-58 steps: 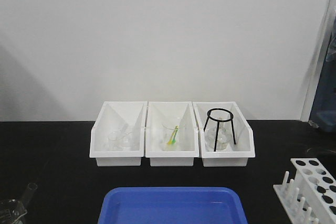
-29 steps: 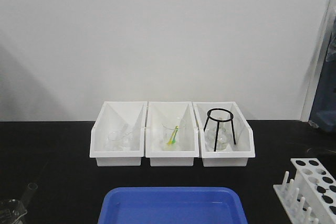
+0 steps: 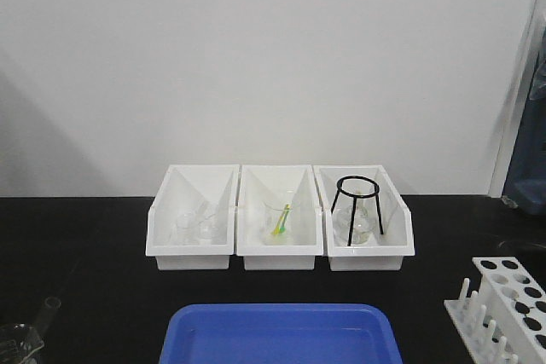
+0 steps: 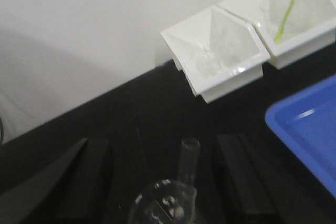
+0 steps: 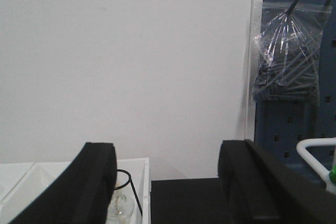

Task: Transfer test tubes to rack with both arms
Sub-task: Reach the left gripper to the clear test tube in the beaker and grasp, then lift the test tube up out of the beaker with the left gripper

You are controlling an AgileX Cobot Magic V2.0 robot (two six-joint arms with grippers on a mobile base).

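Observation:
A clear test tube (image 4: 187, 160) stands tilted in a clear glass beaker (image 4: 160, 208) on the black table. It sits between the wide-apart fingers of my left gripper (image 4: 165, 182), which is open and not touching it. In the front view the same tube (image 3: 48, 309) and beaker (image 3: 17, 343) are at the lower left corner. The white rack (image 3: 488, 293) stands at the lower right, its holes looking empty. My right gripper (image 5: 170, 187) is open and empty, raised and facing the wall. Neither gripper shows in the front view.
Three white bins stand in a row at the back: left (image 3: 189, 249) with glassware, middle (image 3: 280, 251) with yellow-green sticks (image 3: 281, 219), right (image 3: 372, 255) with a black ring stand (image 3: 358, 206). A blue tray (image 3: 277, 334) lies front centre. A blue pegboard (image 5: 291, 124) stands at the right.
In the front view the tube and beaker at the lower left have not moved. Everything else is the same.

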